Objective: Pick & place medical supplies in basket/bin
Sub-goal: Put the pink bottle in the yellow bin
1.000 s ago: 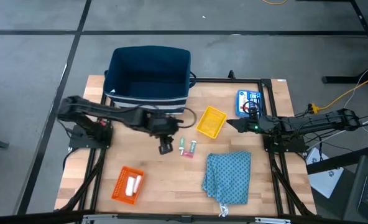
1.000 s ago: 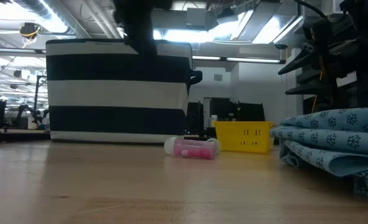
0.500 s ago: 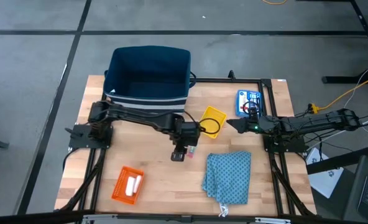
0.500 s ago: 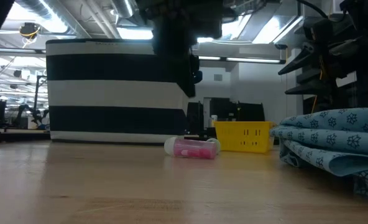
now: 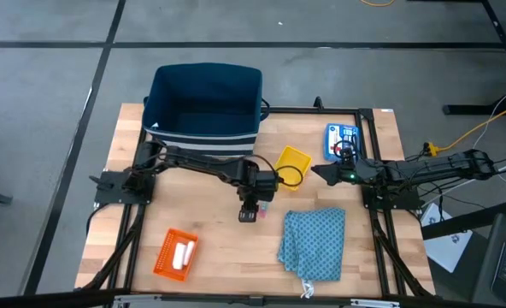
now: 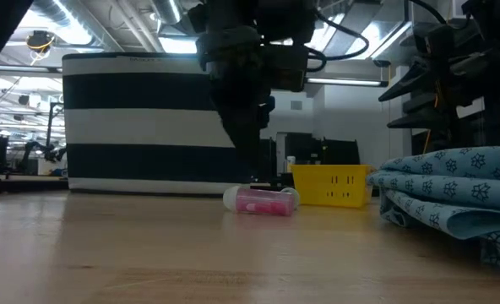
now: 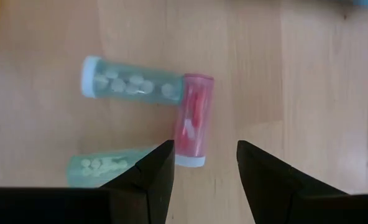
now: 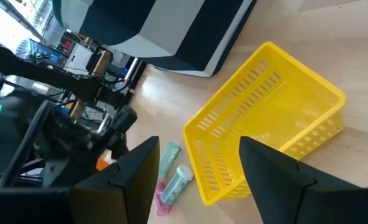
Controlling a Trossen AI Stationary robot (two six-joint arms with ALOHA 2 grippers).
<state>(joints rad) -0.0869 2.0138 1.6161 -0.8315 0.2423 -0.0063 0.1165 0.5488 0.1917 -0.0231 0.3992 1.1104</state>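
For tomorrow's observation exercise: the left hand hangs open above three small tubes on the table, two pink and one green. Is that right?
Only the colours are swapped. The left wrist view shows the left hand open above two green tubes and one pink tube, all lying on the wooden table.
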